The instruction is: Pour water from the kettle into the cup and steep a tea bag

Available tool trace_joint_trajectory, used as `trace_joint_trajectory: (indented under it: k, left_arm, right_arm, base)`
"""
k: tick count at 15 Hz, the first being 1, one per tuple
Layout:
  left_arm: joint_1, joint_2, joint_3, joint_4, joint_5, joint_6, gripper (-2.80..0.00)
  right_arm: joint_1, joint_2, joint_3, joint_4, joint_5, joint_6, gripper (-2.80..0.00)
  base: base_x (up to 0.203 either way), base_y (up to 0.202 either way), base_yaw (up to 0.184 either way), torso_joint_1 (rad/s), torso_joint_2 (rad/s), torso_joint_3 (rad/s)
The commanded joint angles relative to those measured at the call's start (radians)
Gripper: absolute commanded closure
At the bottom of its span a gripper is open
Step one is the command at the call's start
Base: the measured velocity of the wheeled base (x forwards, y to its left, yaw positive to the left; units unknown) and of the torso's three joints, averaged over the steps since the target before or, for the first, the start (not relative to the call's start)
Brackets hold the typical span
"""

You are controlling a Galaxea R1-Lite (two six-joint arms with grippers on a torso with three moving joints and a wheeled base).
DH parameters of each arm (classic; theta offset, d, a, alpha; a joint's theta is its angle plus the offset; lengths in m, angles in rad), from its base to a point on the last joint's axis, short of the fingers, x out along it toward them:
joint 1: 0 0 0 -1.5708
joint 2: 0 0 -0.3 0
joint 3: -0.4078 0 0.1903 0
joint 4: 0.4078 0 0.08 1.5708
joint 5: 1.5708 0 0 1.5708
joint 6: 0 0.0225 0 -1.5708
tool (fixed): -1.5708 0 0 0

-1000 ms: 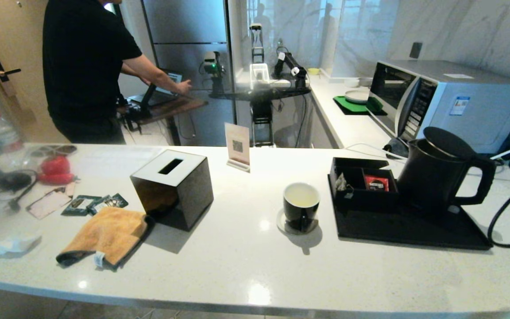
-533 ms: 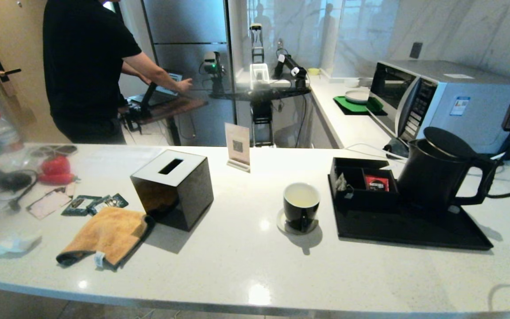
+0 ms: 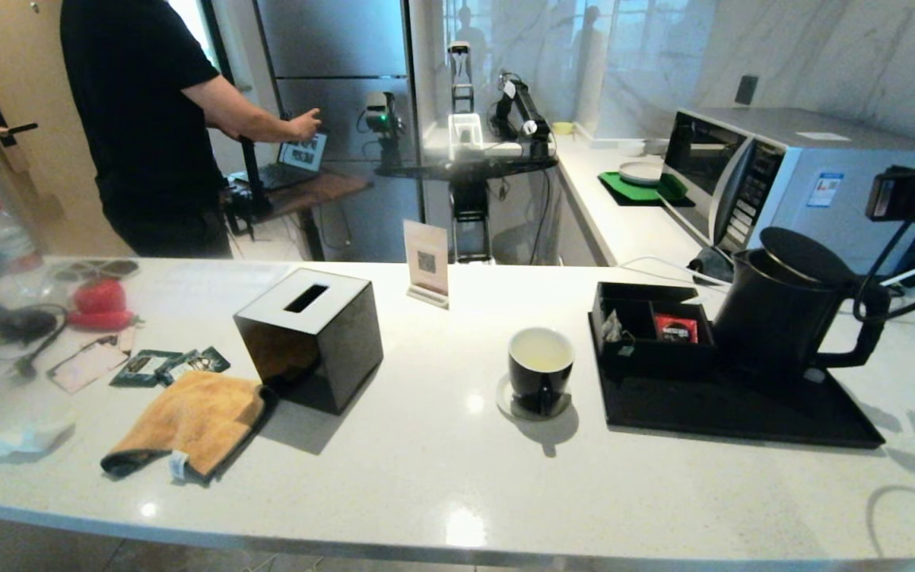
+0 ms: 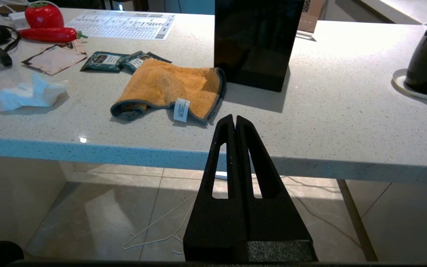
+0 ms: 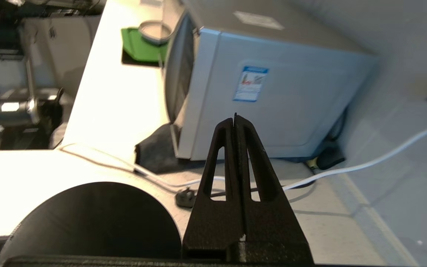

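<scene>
A white stone counter (image 3: 426, 469) fills the lower half of the head view; near its centre a small black cup (image 3: 541, 369) with a white inside stands on a pale saucer (image 3: 505, 401), holding pale yellowish water (image 3: 541, 353). Just to the right lies a flat black tray (image 3: 735, 409); on its back left part sits a divided black box (image 3: 648, 330), with a greyish tea bag (image 3: 613, 327) in the left compartment and a red sachet (image 3: 675, 327) in the right one. The tall black kettle (image 3: 783, 310) stands on the tray's right part, lid open, handle pointing right. The right gripper (image 5: 234, 118) is raised at the far right edge of the frame, above and beyond the kettle's handle; its jaws are pressed together and grasp nothing; the silver microwave (image 5: 265, 85) lies ahead of it. The left gripper (image 4: 234, 118) hangs above counter height, just off the near edge, clenched and empty. At left centre are a black tissue box (image 3: 310, 338) and an orange cloth (image 3: 195, 421).
</scene>
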Motion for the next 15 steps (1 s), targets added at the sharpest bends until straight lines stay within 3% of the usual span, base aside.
trace_joint_trajectory:
  k: [1,7,15]
  left_arm:
    - [0.0,0.001,0.0,0.0,0.001,-0.001,0.0]
    - [0.0,0.001,0.0,0.0,0.001,-0.001,0.0]
    - [0.0,0.001,0.0,0.0,0.001,-0.001,0.0]
  right_arm:
    - [0.021,0.039,-0.056,0.034,0.005,-0.001,0.0]
    - [0.08,0.106,-0.064,0.046,0.0,-0.002,0.0]
    - [0.083,0.185,-0.076,0.037,-0.01,-0.006,0.0]
  base:
    - [0.0,0.0,0.0,0.0,0.0,0.0]
    - [0.0,0.0,0.0,0.0,0.0,0.0]
    - [0.0,0.0,0.0,0.0,0.0,0.0]
